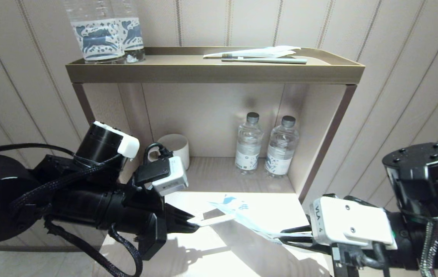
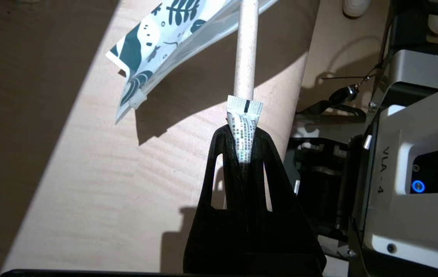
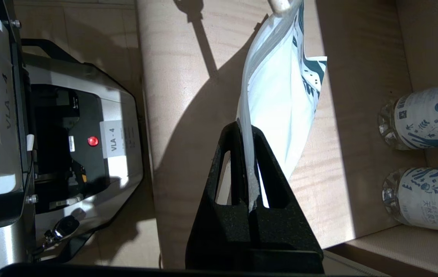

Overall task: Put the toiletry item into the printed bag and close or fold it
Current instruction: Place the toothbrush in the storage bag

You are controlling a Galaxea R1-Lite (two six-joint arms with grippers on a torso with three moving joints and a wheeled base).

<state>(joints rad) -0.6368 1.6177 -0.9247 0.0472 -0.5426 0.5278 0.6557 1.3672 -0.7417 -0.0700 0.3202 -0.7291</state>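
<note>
A: The printed bag [image 3: 280, 100] looks like thin glossy plastic film, the countertop [image 2: 99, 173] pale matt woodgrain.
B: The toothbrush handle [image 2: 245, 50] is matt, faintly speckled; its small tube [image 2: 244, 127] is crimped, printed foil-like plastic.

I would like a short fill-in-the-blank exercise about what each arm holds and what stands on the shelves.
1. The left tool is shut on the small white ____ and the toothbrush.
2. The right tool is shut on the printed ____.
3. In the lower shelf, a white cup stands beside ____ capped bottles.

Missing words: tube; bag; two
</note>
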